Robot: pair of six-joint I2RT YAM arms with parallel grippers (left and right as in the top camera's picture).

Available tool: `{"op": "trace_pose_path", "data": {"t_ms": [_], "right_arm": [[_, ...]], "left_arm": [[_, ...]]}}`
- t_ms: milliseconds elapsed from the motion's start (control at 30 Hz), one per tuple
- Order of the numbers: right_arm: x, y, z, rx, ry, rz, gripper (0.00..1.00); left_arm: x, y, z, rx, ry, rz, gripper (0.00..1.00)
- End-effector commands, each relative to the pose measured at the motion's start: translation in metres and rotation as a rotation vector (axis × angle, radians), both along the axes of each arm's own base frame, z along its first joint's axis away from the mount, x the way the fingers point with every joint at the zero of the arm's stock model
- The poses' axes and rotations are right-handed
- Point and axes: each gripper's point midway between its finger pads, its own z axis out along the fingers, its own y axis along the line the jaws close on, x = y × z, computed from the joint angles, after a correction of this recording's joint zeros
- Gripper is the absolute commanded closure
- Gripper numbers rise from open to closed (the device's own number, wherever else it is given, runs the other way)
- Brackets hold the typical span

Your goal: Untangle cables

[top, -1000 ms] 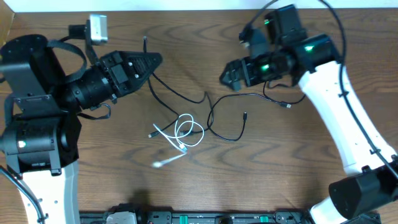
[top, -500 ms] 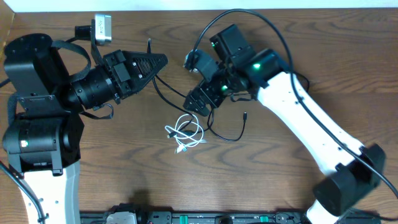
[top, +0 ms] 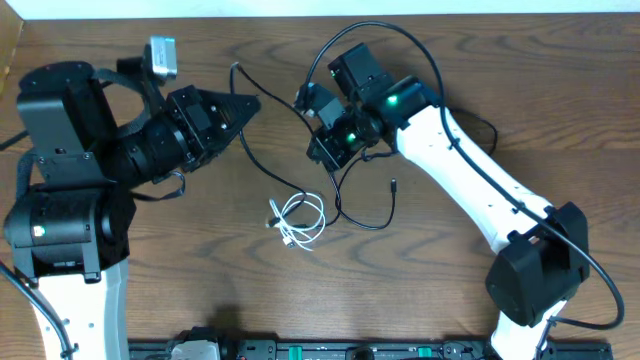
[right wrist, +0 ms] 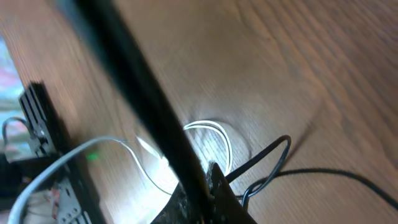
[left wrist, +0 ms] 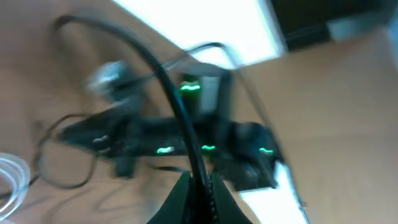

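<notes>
black cable (left wrist: 168, 87), blurred in left wrist view, is pinched in the closed left gripper (top: 243, 103), toward the bench's (top: 560, 60) far edge. right gripper (top: 322, 150) closed on a black strand (right wrist: 137, 87); which cable it is, cannot tell, its body covers it overhead. white coil (top: 300, 216) lies mid-bench, nearer the right gripper, apart from both.

Robotics lab bench: left robot arm (top: 60, 230), right robot arm (top: 470, 180) flanking wood-grain table (top: 560, 90), green status lights (top: 392, 100), equipment rail (top: 300, 350) at near edge.
</notes>
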Motion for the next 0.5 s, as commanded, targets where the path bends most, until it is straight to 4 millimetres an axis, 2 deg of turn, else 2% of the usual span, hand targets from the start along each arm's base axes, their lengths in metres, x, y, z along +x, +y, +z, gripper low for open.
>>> {"op": "trace_pose_path", "data": {"t_ms": [0,233,400,467], "right_arm": [[0.001,-0.013,0.050,0.086,-0.011,-0.106,0.99],[0.000,-0.043,0.112,0.185,-0.055,-0.241,0.99],[-0.006,-0.058,0.150,0.252,-0.109,-0.291,0.99],[-0.006,-0.064,0.170,0.299,-0.138,-0.323,0.99]], "left_arm": [[0.011,0.032,-0.032,0.150,0.087,0.199,0.92],[0.007,0.074,-0.083,0.339,0.294,0.392,0.92],[0.007,0.076,-0.103,0.363,0.390,0.383,0.51],[0.008,0.076,-0.111,0.372,0.423,0.373,0.42]]}}
